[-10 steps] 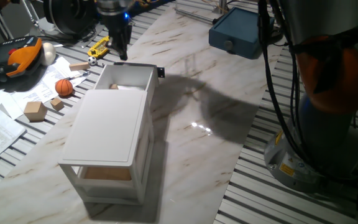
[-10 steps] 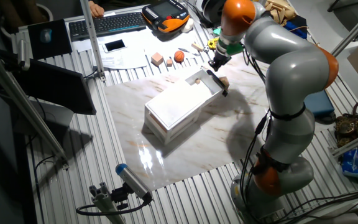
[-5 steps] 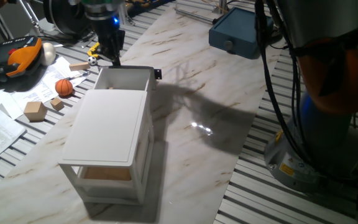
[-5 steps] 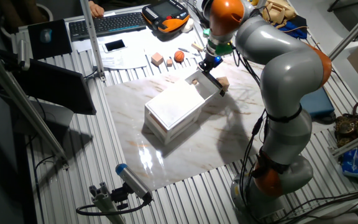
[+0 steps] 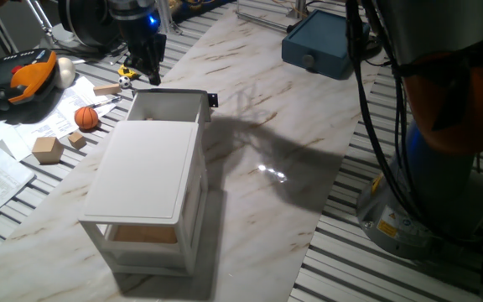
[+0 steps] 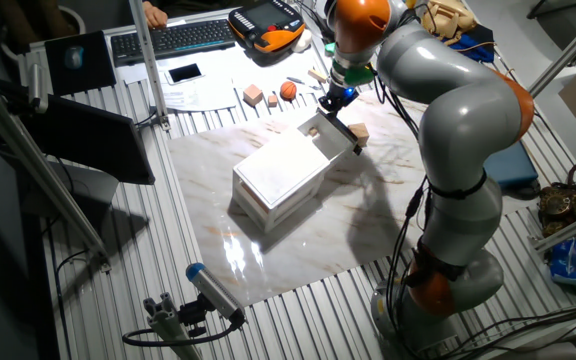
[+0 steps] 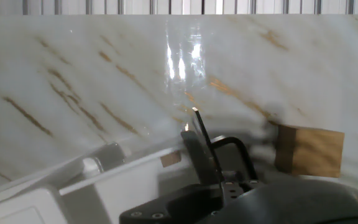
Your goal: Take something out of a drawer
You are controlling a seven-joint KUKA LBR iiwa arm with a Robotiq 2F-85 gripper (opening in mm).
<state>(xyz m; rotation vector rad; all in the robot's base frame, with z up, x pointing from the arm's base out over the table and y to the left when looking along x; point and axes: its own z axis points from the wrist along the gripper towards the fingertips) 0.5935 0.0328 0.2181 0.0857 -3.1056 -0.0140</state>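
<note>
Gripper (image 5: 148, 69) of black metal, fully shut, is hovering off the open shallow white drawer's (image 5: 171, 92) far left corner, seemingly finished there, since the light-tan wooden block (image 7: 308, 151) is lying outside beside the small black handle (image 7: 230, 148).

Two high views; close gripper camera
</note>
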